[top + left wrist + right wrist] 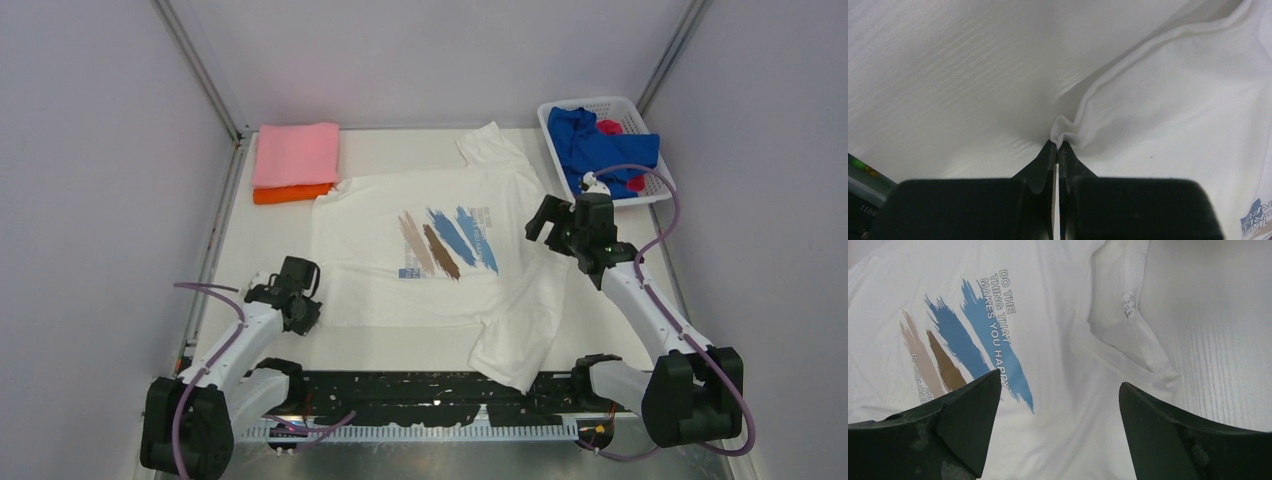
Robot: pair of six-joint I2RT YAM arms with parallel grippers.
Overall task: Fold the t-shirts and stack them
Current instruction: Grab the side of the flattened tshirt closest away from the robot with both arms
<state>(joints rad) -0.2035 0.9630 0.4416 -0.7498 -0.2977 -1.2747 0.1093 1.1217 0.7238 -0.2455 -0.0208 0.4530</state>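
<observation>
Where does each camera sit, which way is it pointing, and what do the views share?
Top external: above and behind the robot, looking down at the table; the left arm and right arm show, bases nearest.
Left wrist: on the left arm, looking along the left gripper, shut on the edge of the white t-shirt.
Right wrist: on the right arm, looking down past the open right gripper at the shirt's chest print.
Shared: top and right wrist both show that print.

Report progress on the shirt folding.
Done: pink shirt and orange shirt lie folded and stacked at the far left. In hand: white shirt lies spread; left gripper is shut on its edge, right gripper hangs open above it. Left: blue shirt and red shirt, crumpled in the basket.
</observation>
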